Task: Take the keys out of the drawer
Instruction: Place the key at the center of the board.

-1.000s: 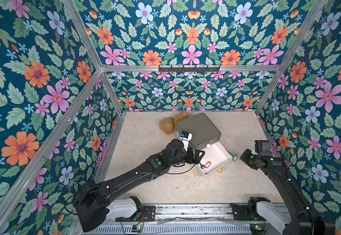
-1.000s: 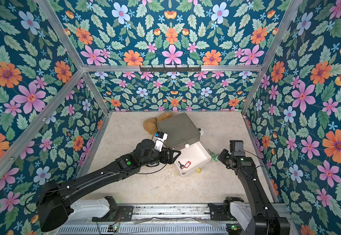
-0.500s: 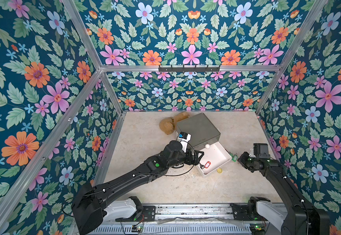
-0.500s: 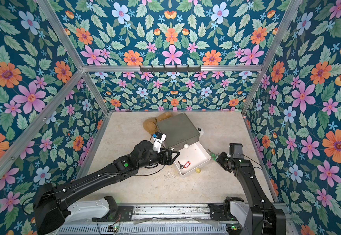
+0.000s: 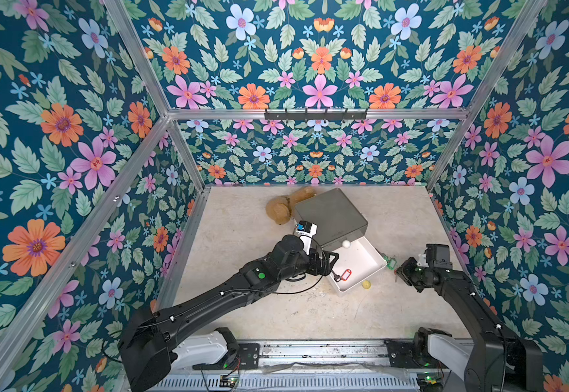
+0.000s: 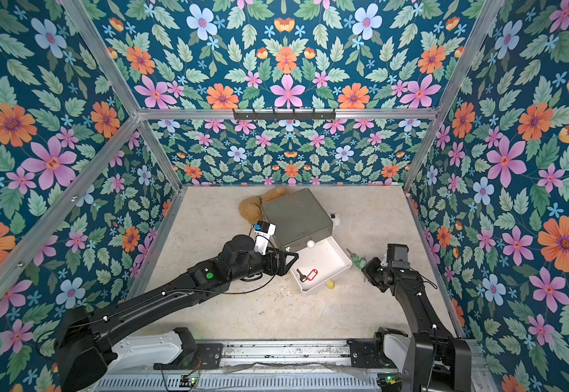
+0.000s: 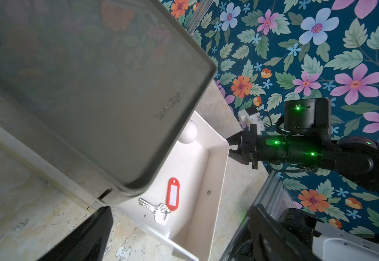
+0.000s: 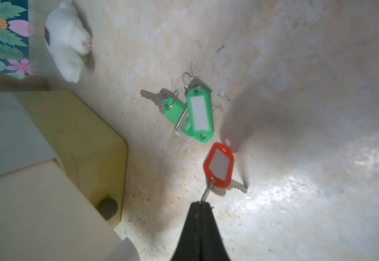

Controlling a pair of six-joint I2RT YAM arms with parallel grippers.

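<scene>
**Top views:** right gripper [image 5: 399,271] sits slightly lower than a second ago, just beside the green-tagged keys [image 5: 391,263] on the floor. The drawer [image 5: 357,254] is open with one red-tagged key [image 6: 310,274] inside, so the task looks unfinished.

**Left wrist:** left gripper [image 6: 289,259] has its jaws spread wide at the drawer's side.

**Right wrist:** right gripper is pressed shut, pinching the ring of the held red-tagged key [image 8: 219,168] outside the drawer.

**Surroundings:** scuffed beige tabletop [image 5: 276,305]; floral walls [image 5: 310,152] on an aluminium frame
</scene>
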